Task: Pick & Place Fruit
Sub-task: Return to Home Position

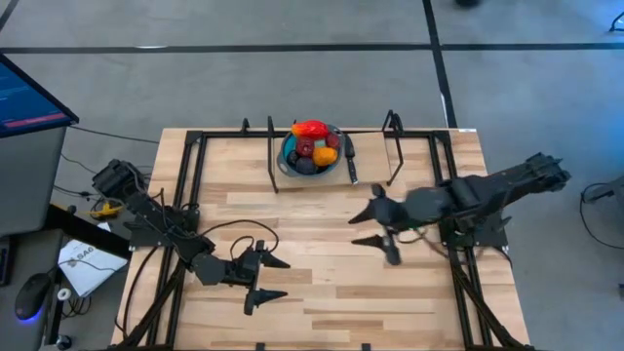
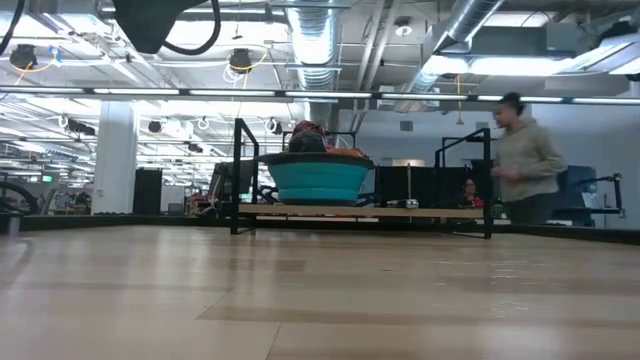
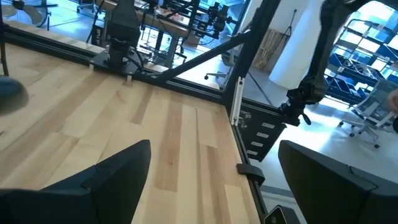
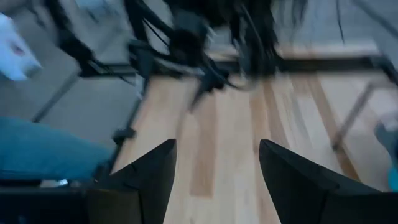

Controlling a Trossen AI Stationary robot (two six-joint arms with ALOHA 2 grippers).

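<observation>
- High view: the fruit (image 1: pixel 314 144) is seen heaped in the blue bowl (image 1: pixel 286 162), at the middle of the table's (image 1: pixel 322 297) far edge.
- The bowl is carried on a raised shelf (image 2: pixel 420 211), as shown by the low view.
- A black knife (image 1: pixel 349 164) is laid just beside the bowl.
- The left gripper (image 1: pixel 283 277) is held over the near left of the table, fingers spread, nothing gripped.
- The right gripper (image 1: pixel 356 230) is held right of centre, fingers likewise parted and empty.
- A person (image 2: pixel 525 165) is seen beyond the table.
</observation>
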